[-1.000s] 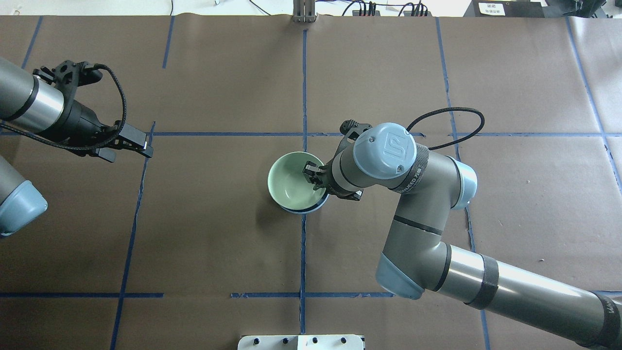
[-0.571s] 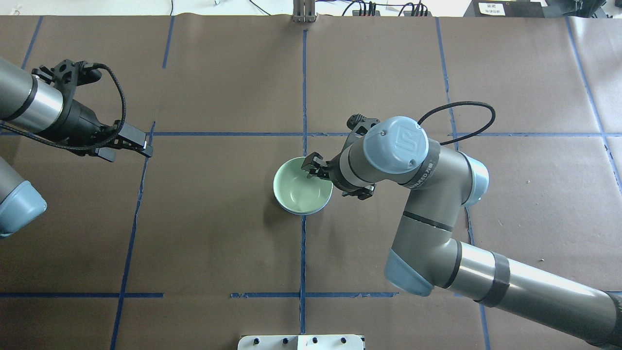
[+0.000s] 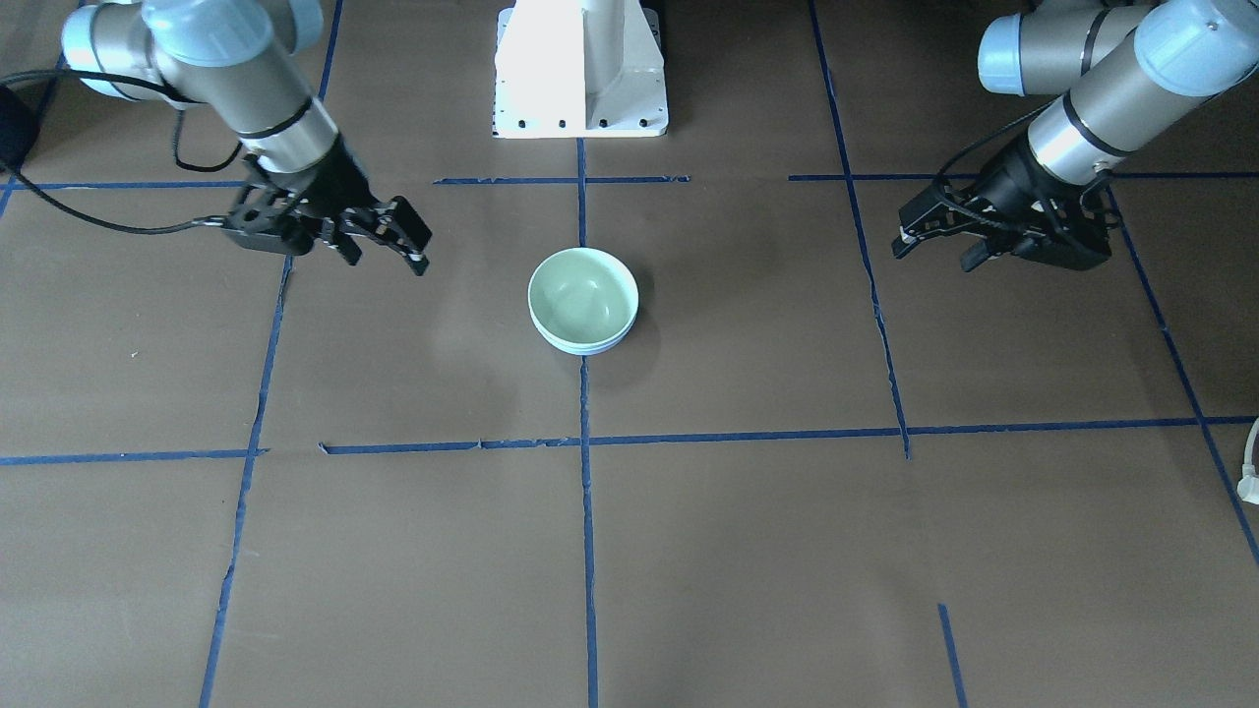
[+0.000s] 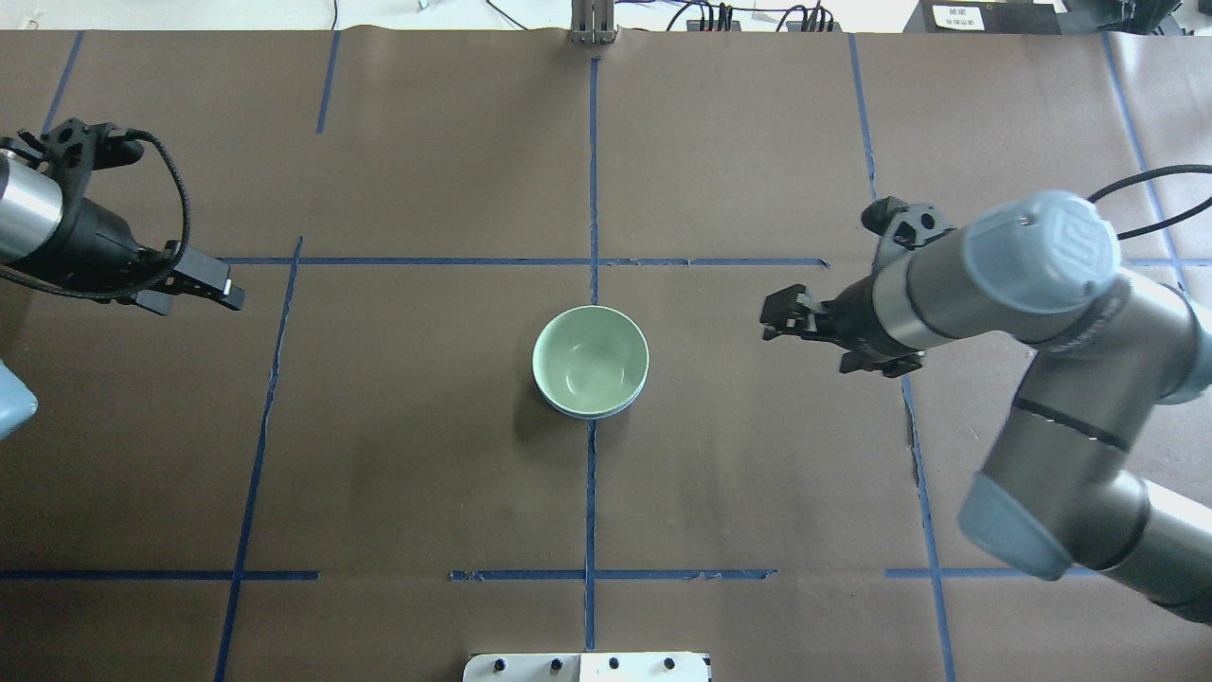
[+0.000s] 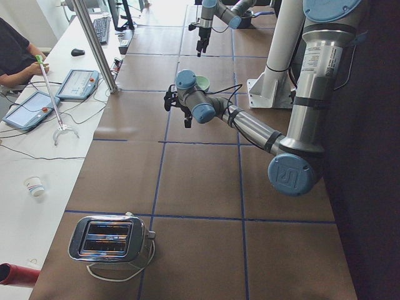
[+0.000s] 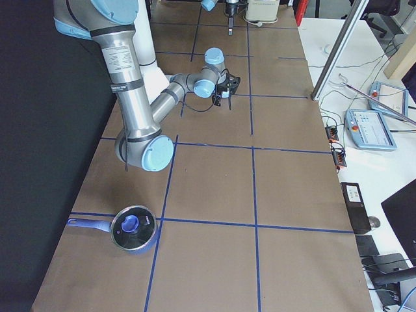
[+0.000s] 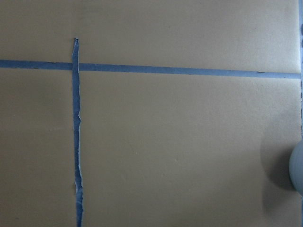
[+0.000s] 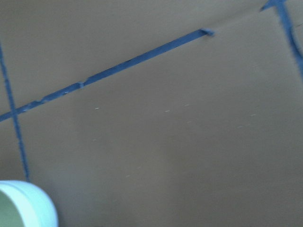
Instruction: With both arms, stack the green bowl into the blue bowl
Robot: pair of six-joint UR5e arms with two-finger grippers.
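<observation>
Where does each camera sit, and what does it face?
Front-facing: across the table, faces the pedestal; green bowl centre, both arms.
Overhead: behind the robot, looks down; left gripper, right gripper.
Exterior left: table end; near left arm, toaster.
Exterior right: opposite end; near right arm, pot.
Left wrist: tape lines, bowl edge at the right, no jaws.
Right wrist: bowl rim at the corner, no jaws.
Shared: front-facing and overhead both show the green bowl nested in the blue bowl.

Right arm joint cap (image 4: 1046, 248): UR logo
Left arm joint cap (image 5: 289, 175): UR logo
Other text: white label too small to read
</observation>
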